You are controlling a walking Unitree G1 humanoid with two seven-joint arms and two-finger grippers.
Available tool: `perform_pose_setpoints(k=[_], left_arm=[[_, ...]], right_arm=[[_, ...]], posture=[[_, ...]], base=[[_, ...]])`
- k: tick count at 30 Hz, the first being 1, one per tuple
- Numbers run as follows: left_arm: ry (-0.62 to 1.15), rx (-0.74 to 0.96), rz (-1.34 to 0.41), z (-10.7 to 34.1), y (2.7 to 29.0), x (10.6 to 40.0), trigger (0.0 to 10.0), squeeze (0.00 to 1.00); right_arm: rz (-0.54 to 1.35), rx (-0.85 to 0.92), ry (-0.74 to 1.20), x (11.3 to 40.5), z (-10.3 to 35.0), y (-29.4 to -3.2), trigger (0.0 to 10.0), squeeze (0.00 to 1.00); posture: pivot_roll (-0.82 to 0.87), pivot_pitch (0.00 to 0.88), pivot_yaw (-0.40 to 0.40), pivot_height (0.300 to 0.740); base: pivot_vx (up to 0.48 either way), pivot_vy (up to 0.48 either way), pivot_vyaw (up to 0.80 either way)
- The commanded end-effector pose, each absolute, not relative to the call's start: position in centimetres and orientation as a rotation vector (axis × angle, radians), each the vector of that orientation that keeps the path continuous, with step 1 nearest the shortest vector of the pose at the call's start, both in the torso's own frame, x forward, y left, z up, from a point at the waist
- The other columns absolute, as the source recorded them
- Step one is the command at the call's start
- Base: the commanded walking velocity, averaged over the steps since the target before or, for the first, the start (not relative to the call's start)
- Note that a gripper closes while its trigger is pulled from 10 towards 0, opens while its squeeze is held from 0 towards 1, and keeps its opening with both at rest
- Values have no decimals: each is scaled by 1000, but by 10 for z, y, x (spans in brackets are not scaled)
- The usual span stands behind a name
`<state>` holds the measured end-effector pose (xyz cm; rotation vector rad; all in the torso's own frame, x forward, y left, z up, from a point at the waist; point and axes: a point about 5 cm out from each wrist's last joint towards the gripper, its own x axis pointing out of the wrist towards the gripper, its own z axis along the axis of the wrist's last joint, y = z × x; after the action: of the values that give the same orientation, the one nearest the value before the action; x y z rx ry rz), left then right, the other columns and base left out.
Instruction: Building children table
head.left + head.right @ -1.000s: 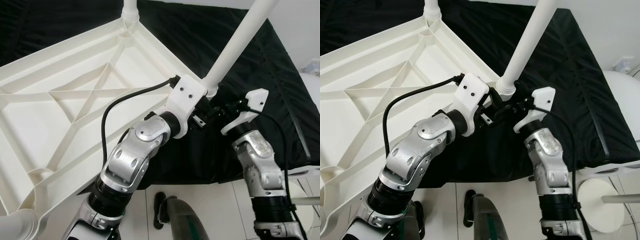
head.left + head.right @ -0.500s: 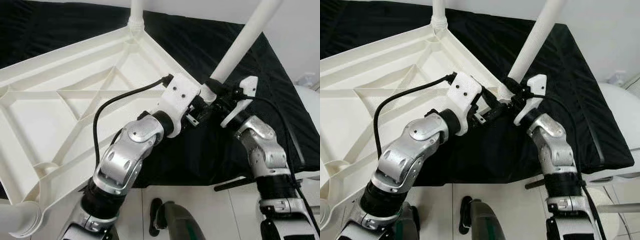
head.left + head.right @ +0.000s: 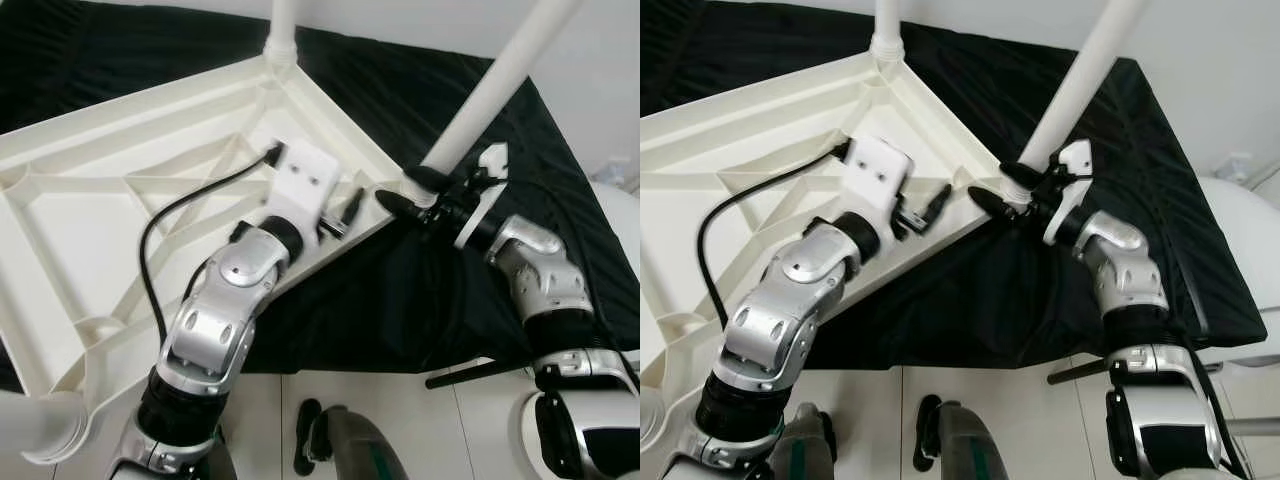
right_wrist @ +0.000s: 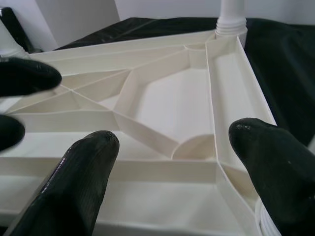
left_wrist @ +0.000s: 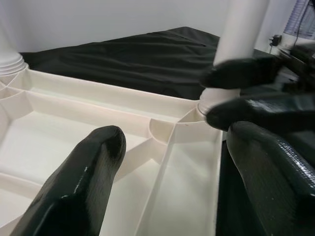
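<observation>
A white plastic children's table top (image 3: 120,200) lies upside down on a black cloth, its ribbed underside facing up. White legs stand in its corner sockets: one at the far corner (image 3: 283,30), one at the right corner (image 3: 490,90), and one at the near left (image 3: 40,435). My right gripper (image 3: 408,190) is open, with both fingers on the near side of the right leg's base collar (image 5: 216,96). My left gripper (image 3: 345,215) is open over the table top's rim, a little left of that corner, and holds nothing. Ribs of the underside (image 4: 147,132) show between the right fingers.
The black cloth (image 3: 400,90) covers the bed-like surface under the table top and hangs over its near edge. Beside me on the right is a round white object (image 3: 625,190). White floor tiles (image 3: 470,420) and a dark green object (image 3: 355,455) lie below my arms.
My left gripper has drawn back from the right leg's base, leftward over the table top's rim. My right gripper has reached forward to the leg's base. The camera has shifted.
</observation>
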<state>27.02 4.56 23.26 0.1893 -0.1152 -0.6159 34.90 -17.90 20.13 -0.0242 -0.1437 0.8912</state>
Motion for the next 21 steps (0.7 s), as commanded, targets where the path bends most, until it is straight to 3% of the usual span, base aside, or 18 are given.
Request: perform_pose_setpoints(k=[1, 17, 21], left_arm=[[-105, 196, -634, 230, 44, 266, 10000, 0], [-57, 221, -640, 219, 57, 255, 10000, 0], [-24, 252, -721, 212, 62, 242, 10000, 0]], right_arm=[[873, -38, -111, 349, 195, -189, 10000, 0], [840, -76, -96, 364, 202, -204, 10000, 0], [733, -68, -169, 374, 213, -209, 10000, 0]], posture=[[117, 139, -169, 740], [114, 140, -167, 740], [118, 143, -164, 740]], base=[[0, 0, 0], [0, 0, 0], [0, 0, 0]])
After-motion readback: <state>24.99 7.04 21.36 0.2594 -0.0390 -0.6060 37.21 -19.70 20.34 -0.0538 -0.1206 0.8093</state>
